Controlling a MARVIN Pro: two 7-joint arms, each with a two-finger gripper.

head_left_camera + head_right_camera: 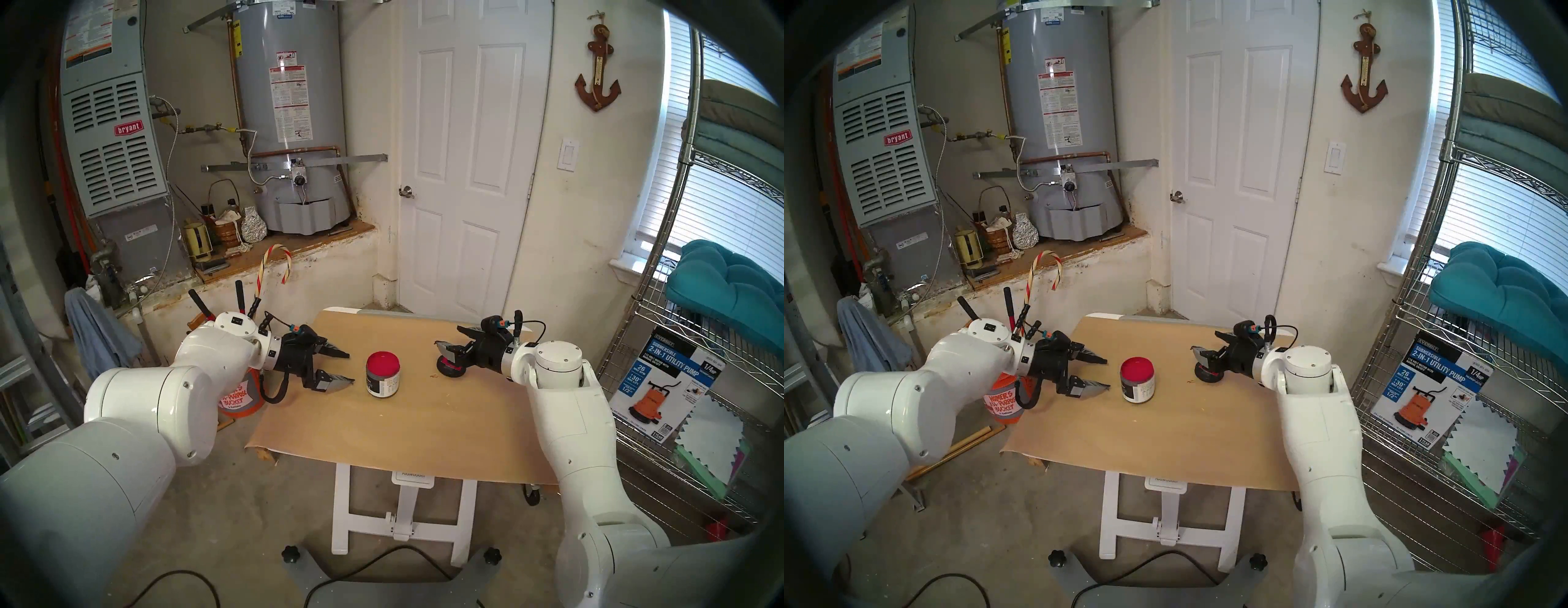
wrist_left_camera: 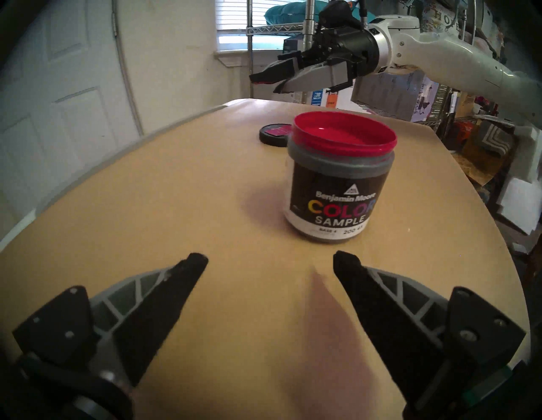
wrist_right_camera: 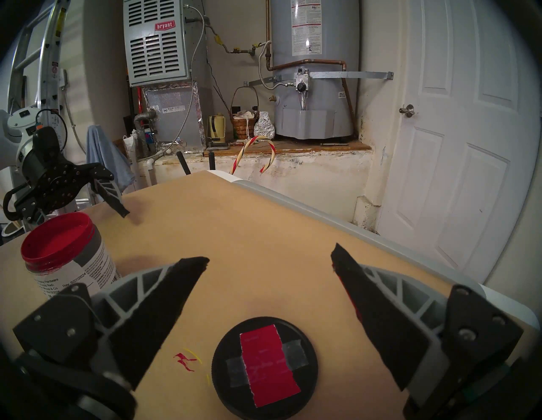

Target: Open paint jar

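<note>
Jar – just R of left claw

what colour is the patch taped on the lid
Red, on the black lid; clearest in the right wrist view.

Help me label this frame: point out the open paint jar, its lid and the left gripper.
paint jar [image 1: 383, 378]: head left view, on its label.
lid [image 3: 265, 368]: right wrist view, on its red patch.
left gripper [image 2: 270, 259]: left wrist view, between the fingertips.

- The paint jar stands upright on the table, near its middle, with its top off.
- The lid lies flat on the table, to the right of the jar and apart from it.
- The left gripper is left of the jar; the right gripper is above the lid.
</note>
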